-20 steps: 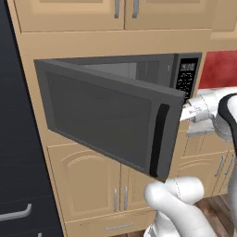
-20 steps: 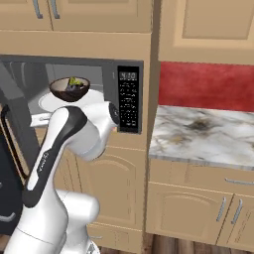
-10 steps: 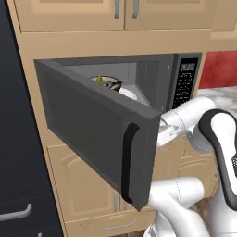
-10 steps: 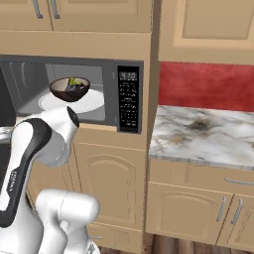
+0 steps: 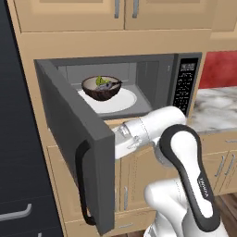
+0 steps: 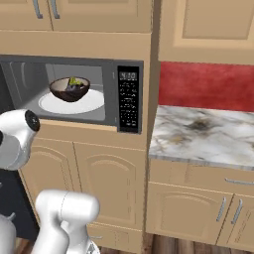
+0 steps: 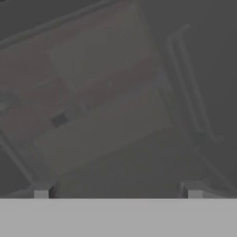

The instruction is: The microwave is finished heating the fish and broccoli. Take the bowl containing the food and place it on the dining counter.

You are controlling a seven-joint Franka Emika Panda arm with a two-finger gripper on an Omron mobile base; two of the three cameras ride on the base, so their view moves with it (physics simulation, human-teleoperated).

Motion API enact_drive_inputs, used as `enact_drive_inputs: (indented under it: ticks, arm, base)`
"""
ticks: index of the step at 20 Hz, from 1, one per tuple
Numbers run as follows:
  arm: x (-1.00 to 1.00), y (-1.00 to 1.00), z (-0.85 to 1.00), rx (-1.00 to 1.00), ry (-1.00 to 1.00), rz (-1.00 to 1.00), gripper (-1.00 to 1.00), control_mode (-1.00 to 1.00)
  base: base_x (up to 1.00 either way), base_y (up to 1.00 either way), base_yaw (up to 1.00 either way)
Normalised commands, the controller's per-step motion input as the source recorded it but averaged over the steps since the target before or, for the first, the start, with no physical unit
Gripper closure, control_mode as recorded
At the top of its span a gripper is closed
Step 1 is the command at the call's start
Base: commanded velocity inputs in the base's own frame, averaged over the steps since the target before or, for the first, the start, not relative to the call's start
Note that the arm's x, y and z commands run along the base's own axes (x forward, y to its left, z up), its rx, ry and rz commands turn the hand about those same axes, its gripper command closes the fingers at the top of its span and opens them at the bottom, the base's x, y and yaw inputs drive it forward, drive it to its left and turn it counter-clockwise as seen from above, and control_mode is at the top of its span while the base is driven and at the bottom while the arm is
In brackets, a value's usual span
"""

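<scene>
The microwave [image 5: 139,88] door [image 5: 78,143] has swung from half shut to wide open, so the bowl [image 5: 102,88] is now reachable. It sits upright on the white plate [image 5: 121,101] inside, rim up, the fish [image 5: 109,85] lying roughly across it beside the broccoli [image 5: 100,81]. The gripper [image 7: 118,192] presses behind the door; its tips look spread and empty, though that view is murky.

The dark brown bowl [image 5: 102,89] held a bright green broccoli [image 5: 99,81]. It sat on a white plate [image 5: 125,101] inside the dark grey microwave [image 5: 152,83].
</scene>
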Motion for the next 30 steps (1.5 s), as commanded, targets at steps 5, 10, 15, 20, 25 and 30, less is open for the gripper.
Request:
enact_drive_inputs:
  ticks: [5,10,15,20,25,30]
  arm:
    - [0.11,0.06,0.0,-0.02,0.0,-0.07,-1.0,-1.0]
    - [0.36,-0.77,0.36,0.04,0.06,-0.45,-1.0,-1.0]
    - [0.15,-0.99,0.6,0.02,0.28,-0.47,-1.0,-1.0]
    - [0.39,-0.95,0.48,0.0,0.58,-0.27,-1.0,-1.0]
    - [0.78,-0.21,0.04,0.0,0.55,-0.11,-1.0,-1.0]
    - [0.8,-0.11,-0.41,-0.01,0.01,-0.13,-1.0,-1.0]
  base:
    - [0.0,0.0,0.0]
    - [0.0,0.0,0.0]
    - [0.0,0.0,0.0]
    - [0.0,0.0,0.0]
    - [0.0,0.0,0.0]
    - [0.0,0.0,0.0]
